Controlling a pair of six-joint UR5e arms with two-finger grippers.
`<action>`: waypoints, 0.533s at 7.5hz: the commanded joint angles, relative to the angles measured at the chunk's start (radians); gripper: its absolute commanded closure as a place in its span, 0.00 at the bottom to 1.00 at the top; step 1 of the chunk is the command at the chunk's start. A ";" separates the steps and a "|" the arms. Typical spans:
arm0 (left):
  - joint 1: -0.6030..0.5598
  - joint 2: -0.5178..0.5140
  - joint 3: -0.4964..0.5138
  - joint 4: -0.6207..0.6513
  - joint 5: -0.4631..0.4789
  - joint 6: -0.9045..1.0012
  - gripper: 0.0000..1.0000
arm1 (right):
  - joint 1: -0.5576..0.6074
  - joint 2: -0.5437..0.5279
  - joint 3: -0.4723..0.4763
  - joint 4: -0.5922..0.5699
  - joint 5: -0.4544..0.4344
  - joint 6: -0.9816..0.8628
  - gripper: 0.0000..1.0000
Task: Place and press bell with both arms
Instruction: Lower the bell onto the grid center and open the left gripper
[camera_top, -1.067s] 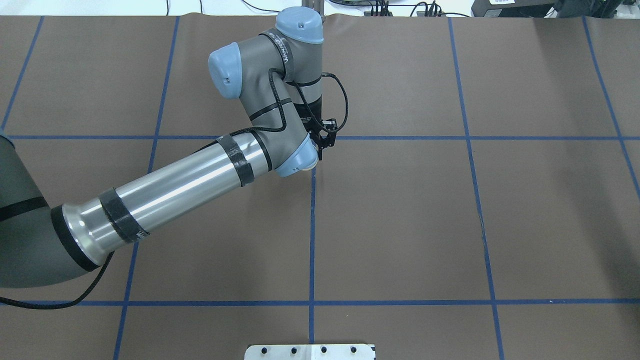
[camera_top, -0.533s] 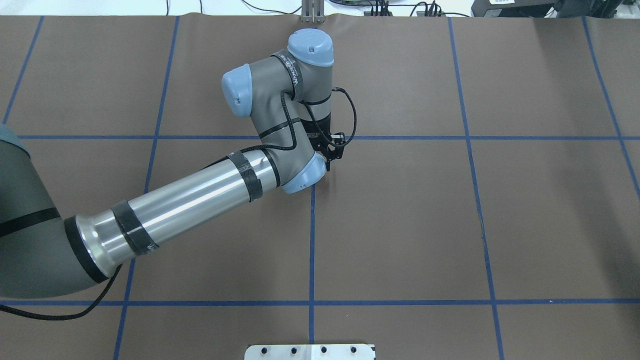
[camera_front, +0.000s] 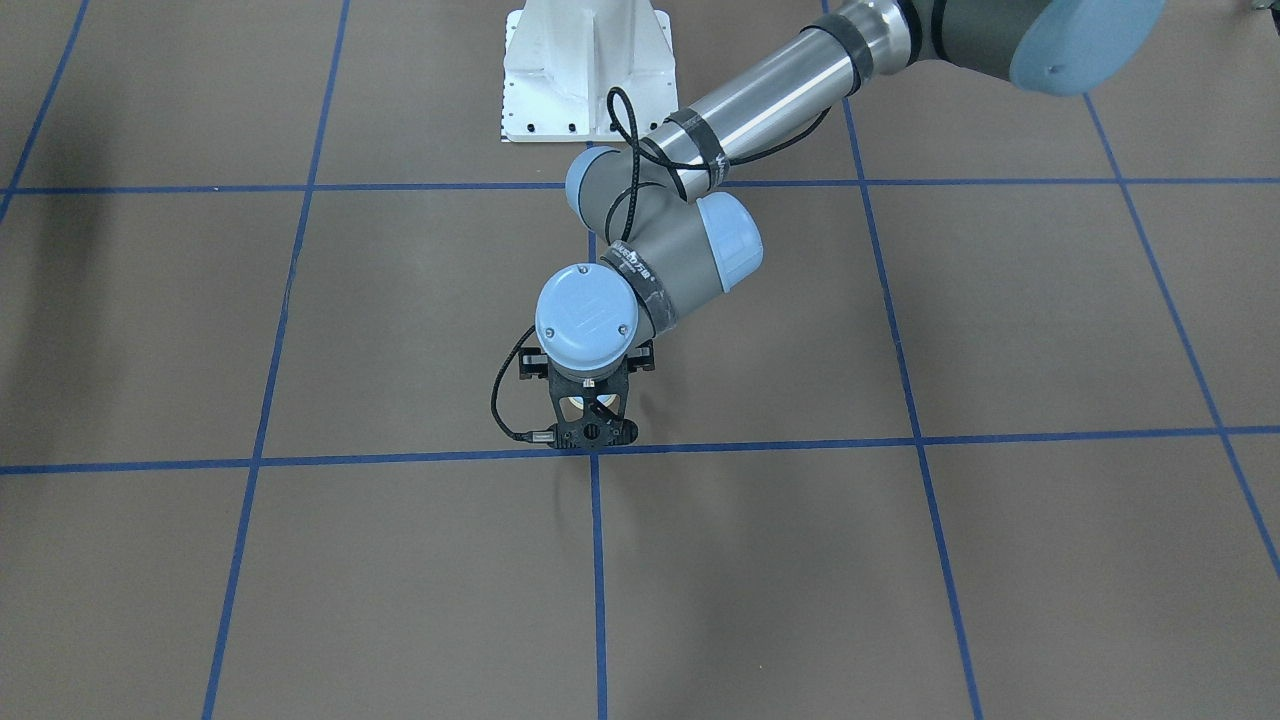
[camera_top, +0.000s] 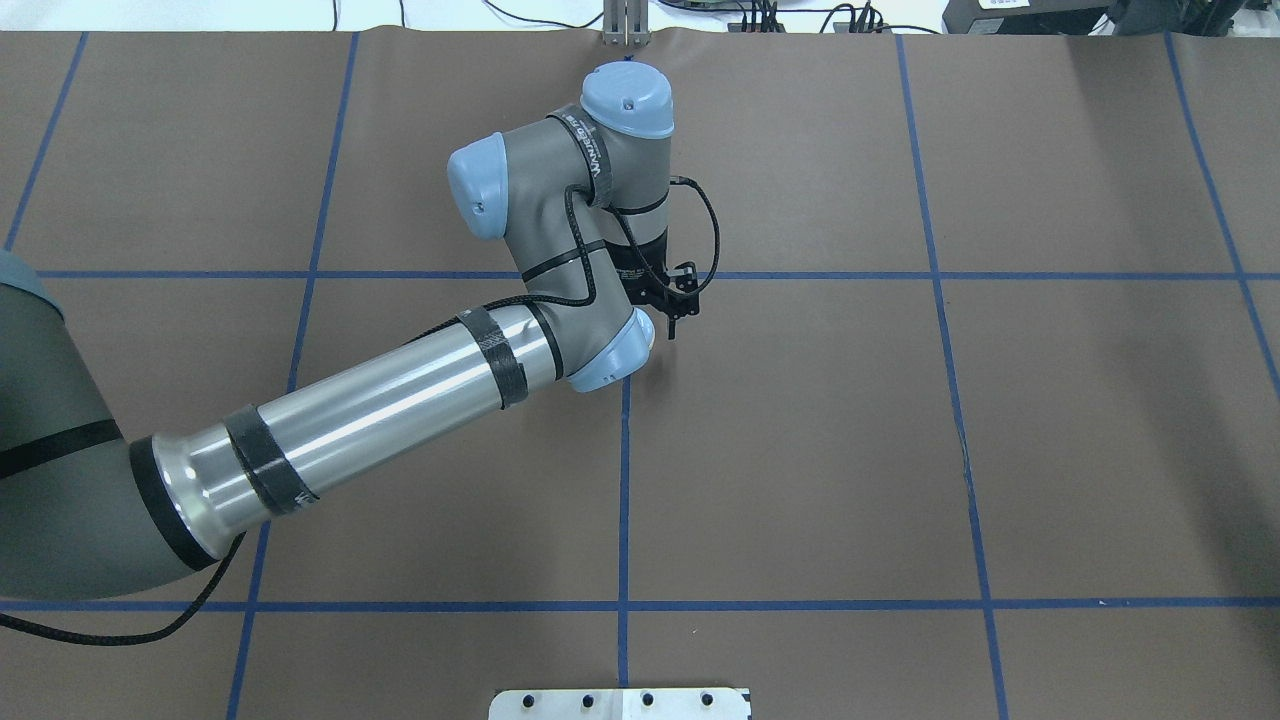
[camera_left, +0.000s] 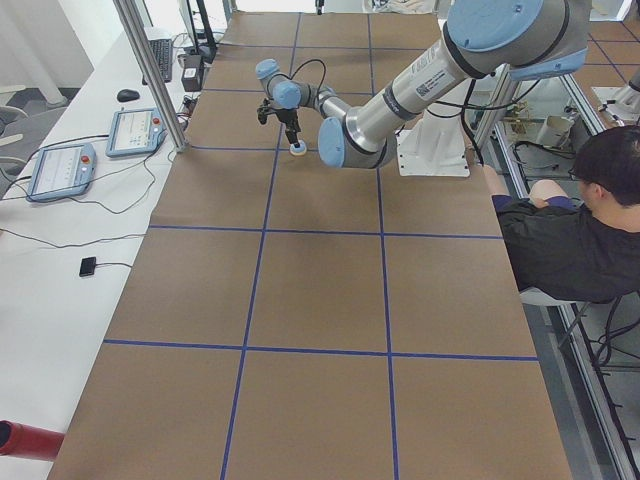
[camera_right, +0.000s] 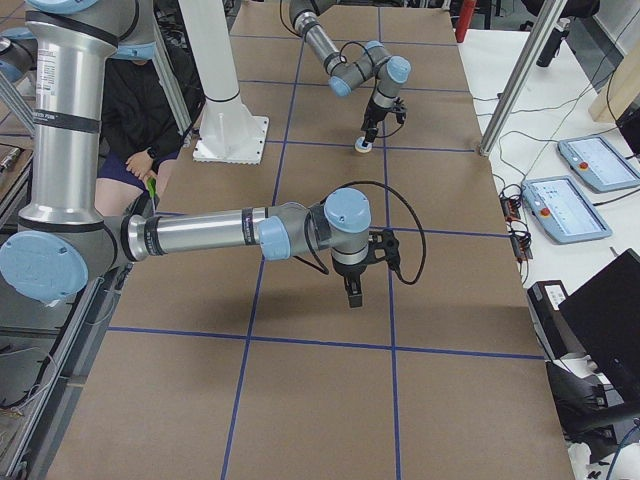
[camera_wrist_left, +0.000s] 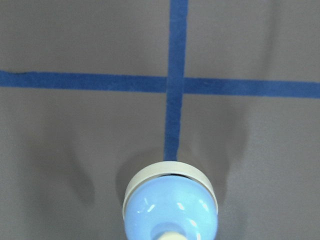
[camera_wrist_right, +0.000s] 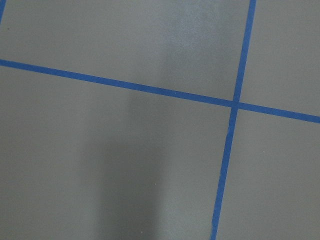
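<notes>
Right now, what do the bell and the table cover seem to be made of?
The bell: glossy light-blue dome, painted metal or hard plastic by its sharp white glints; cream base rim looks duller. The table cover: matte brown sheet, perhaps paper or vinyl, showing soft shadows and no glare.

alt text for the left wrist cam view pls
A light-blue bell with a cream rim and button fills the bottom centre, cut off by the lower edge, seen from above against a brown table. Just above it, two blue tape lines cross.
</notes>
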 joint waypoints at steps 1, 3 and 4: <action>-0.057 0.046 -0.078 0.006 0.000 0.011 0.00 | 0.000 0.038 0.017 0.000 0.015 0.027 0.00; -0.135 0.137 -0.206 0.004 0.003 0.092 0.00 | -0.033 0.115 0.017 -0.006 0.024 0.034 0.00; -0.164 0.196 -0.274 0.004 0.003 0.134 0.00 | -0.088 0.206 -0.005 -0.012 0.017 0.057 0.00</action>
